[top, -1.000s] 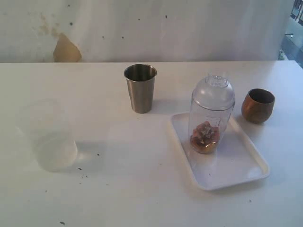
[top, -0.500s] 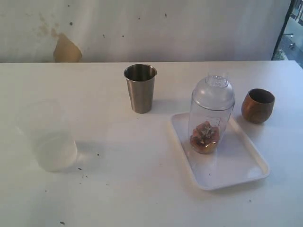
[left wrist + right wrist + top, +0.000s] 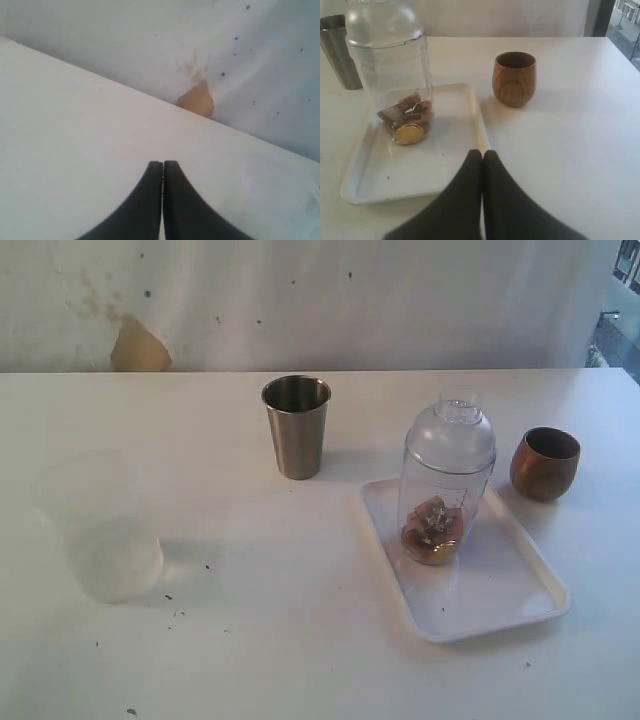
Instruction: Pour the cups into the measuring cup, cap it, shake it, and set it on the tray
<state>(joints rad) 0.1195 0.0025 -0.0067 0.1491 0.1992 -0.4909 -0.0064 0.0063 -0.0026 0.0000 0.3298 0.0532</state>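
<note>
- I'm seeing the measuring cup [image 3: 445, 502] standing upright on the white tray [image 3: 500, 585], toward its eleven o'clock corner. The dome cap [image 3: 450, 435] is sitting on top, with brown chunks [image 3: 430, 515] and a gold disc [image 3: 409, 134] lying inside.
- The steel tumbler [image 3: 296, 427] is standing on the tabletop [image 3: 300, 620] at ten o'clock from it and the wooden cup [image 3: 545, 463] at two o'clock, both off the tray.
- The left fingers [image 3: 150, 200] and the right fingers [image 3: 470, 190] are pressing together, holding nothing.
- I'm judging the cup light, smooth and slippery, with thin walls that flex. I'd be gripping mid-wall below the cap seam, never the dome.
</note>
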